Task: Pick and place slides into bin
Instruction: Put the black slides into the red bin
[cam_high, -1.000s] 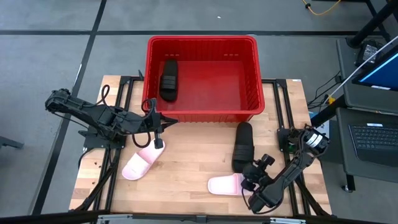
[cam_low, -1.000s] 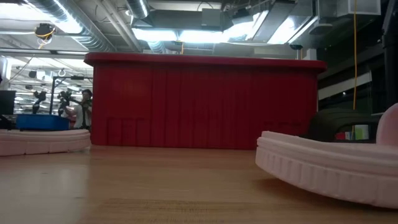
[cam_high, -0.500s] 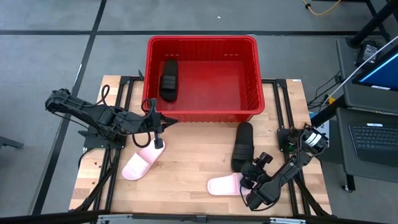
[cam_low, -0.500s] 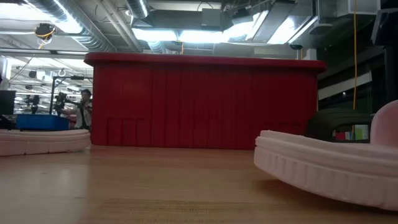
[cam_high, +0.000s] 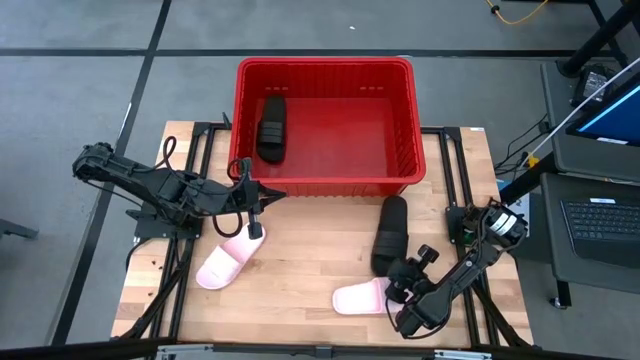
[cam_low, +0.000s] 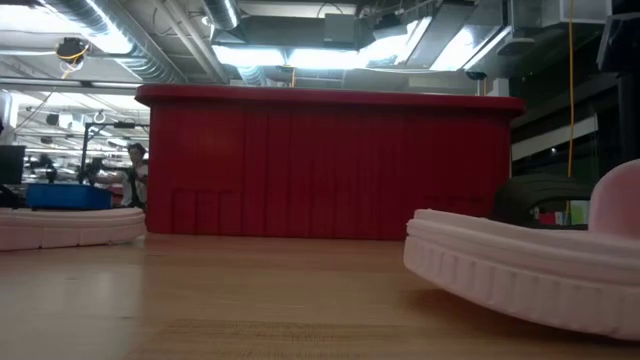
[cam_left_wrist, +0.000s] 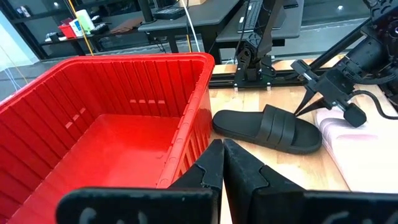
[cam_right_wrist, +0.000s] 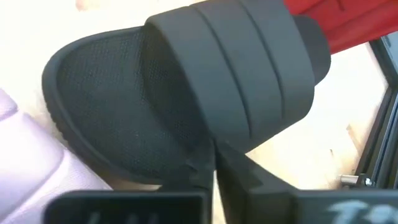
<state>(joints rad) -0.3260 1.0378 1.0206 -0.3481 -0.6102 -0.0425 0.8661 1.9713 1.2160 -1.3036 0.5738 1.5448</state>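
A red bin stands at the far edge of the desk, with one black slide already lying inside it by the left wall. Three slides remain on the desk: a second black slide just in front of the bin's right corner, a pink slide beside it towards the front edge, and another pink slide on the left half.

The right arm's pincer has crept in over the last second, from just off the right-hand pink slide's end to the spot where that slide and the black one on the desk meet. Its fingers are pressed together, holding nothing, with the black strap filling its wrist view. The pink slide has been nudged a little to the left in the high view, and it has slid slightly in the low view too; the black one has barely stirred.

The left arm's pincer has not moved: it hangs, fingers also pressed together, just in front of the bin's near wall and above the left pink slide.

By the look of it, no new pick has started. The count stands at one of four, and the right pincer would need to spread before it could take a strap.
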